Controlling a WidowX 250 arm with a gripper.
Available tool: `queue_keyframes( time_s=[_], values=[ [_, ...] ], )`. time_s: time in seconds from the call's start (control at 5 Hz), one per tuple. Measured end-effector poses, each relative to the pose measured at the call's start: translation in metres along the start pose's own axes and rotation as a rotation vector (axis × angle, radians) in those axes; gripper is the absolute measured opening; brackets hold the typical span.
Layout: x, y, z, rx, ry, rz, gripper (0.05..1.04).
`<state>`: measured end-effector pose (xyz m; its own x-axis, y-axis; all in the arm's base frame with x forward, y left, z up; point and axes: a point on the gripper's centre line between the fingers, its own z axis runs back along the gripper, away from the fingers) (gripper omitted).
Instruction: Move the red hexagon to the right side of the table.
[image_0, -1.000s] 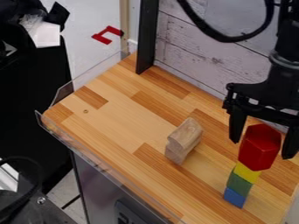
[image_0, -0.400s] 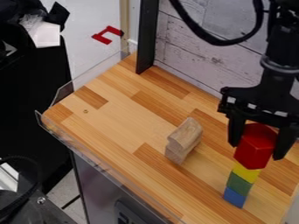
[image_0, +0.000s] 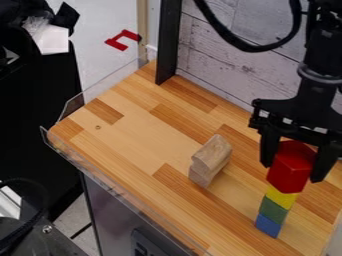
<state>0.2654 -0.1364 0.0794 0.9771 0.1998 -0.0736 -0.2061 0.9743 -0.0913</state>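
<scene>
At the lower right, the black gripper (image_0: 292, 172) hangs with one finger pressed against each side of the red hexagon (image_0: 290, 172), shut on it. The hexagon stands on top of a stack, directly over a yellow block (image_0: 282, 197). Beneath the yellow one come a green block (image_0: 273, 210) and a blue block (image_0: 268, 225) at the bottom. The stack rests near the right part of the wooden table (image_0: 133, 145).
A bare wooden piece (image_0: 211, 160) stands left of the stack. Clear plastic edging (image_0: 107, 187) runs along the table's left and front sides. A black post (image_0: 168, 42) and a whitewashed plank wall (image_0: 220, 65) border the back.
The gripper has moved a little left and its fingers have come together onto the red hexagon. The hexagon has shifted slightly left on the stack.
</scene>
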Motion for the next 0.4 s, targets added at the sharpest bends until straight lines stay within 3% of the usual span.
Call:
queue_keyframes(
  time_s=[0.4],
  values=[
    [0.011,0.021,0.028,0.022,-0.065,0.033,0.754]
  ],
)
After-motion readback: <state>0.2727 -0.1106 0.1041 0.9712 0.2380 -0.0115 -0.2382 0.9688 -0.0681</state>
